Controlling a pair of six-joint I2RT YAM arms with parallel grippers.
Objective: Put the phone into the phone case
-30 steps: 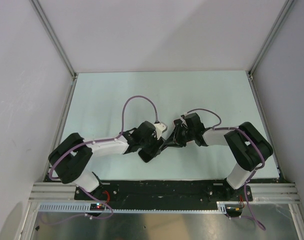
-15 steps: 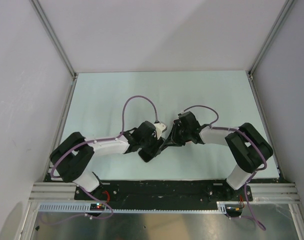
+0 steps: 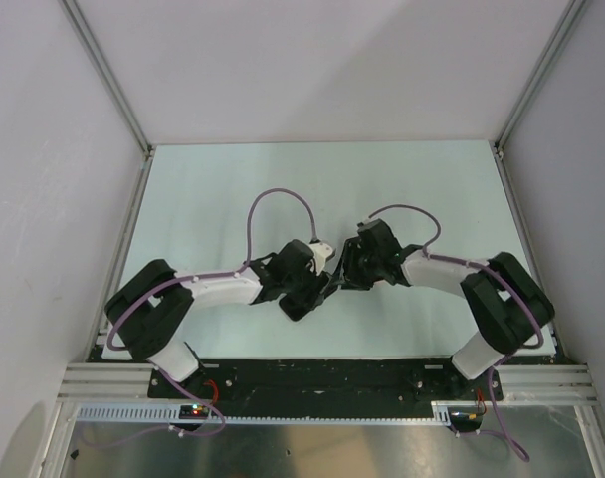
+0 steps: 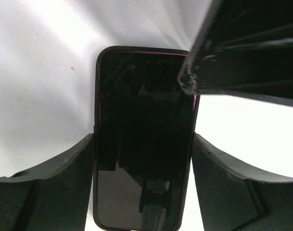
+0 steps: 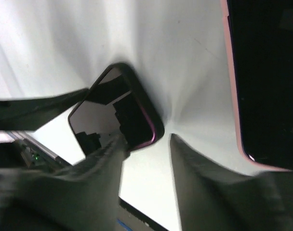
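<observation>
From above, my left fingers (image 3: 317, 291) and right fingers (image 3: 344, 276) meet near the front middle of the table (image 3: 233, 189), the arms hiding what lies between. At my left wrist, the left fingers clamp the phone (image 4: 144, 159) by both long sides, one right finger touching its upper right corner. At my right wrist, the right fingers stand narrowly parted, holding nothing, the phone's corner at one tip; a dark pink-rimmed slab (image 5: 267, 82) fills the upper right, case or not I cannot tell.

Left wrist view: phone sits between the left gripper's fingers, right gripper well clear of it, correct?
No. The phone sits between the left gripper's fingers, but the right gripper is at its upper right corner, as the left wrist view shows.
</observation>
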